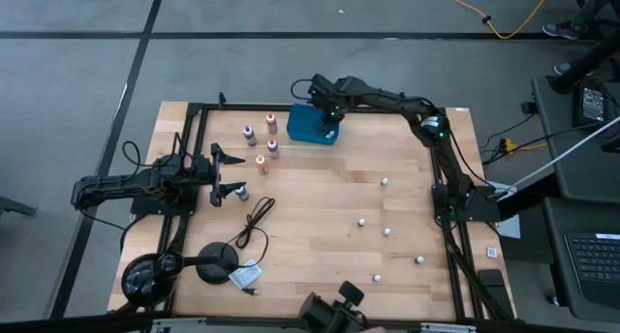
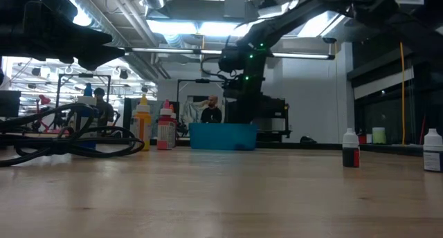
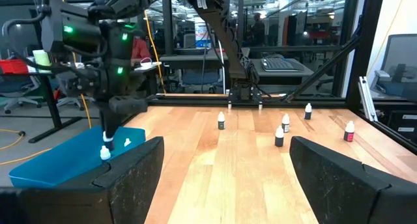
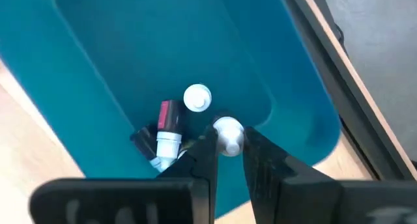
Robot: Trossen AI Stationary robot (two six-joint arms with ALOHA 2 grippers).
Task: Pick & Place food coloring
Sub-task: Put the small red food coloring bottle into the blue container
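Observation:
My right gripper (image 1: pixel 329 121) points down into the teal tray (image 1: pixel 306 128) at the table's far side and is shut on a small food coloring bottle with a white cap (image 4: pixel 228 130). Inside the tray, one bottle stands upright (image 4: pixel 197 98) and a magenta one (image 4: pixel 169 117) lies on its side. Larger coloured bottles (image 1: pixel 265 144) stand left of the tray. Small whitish bottles (image 1: pixel 386 231) are scattered over the table's right half. My left gripper (image 1: pixel 228 175) waits open at the table's left side, holding nothing. My right gripper pinches the small bottle between its two fingertips (image 4: pixel 207 151), just at its white cap end (image 4: pixel 229 138). The fingers come from above, pointing steeply down. The bottle hangs upright at the fingertips (image 3: pixel 105 152) over the tray's near right corner; its body is hidden.
A black cable (image 1: pixel 255 224) and a round black stand (image 1: pixel 218 259) lie on the table's near left. The black frame rails (image 1: pixel 449 227) run along the table's sides. Bare wood lies between the tray and the scattered bottles.

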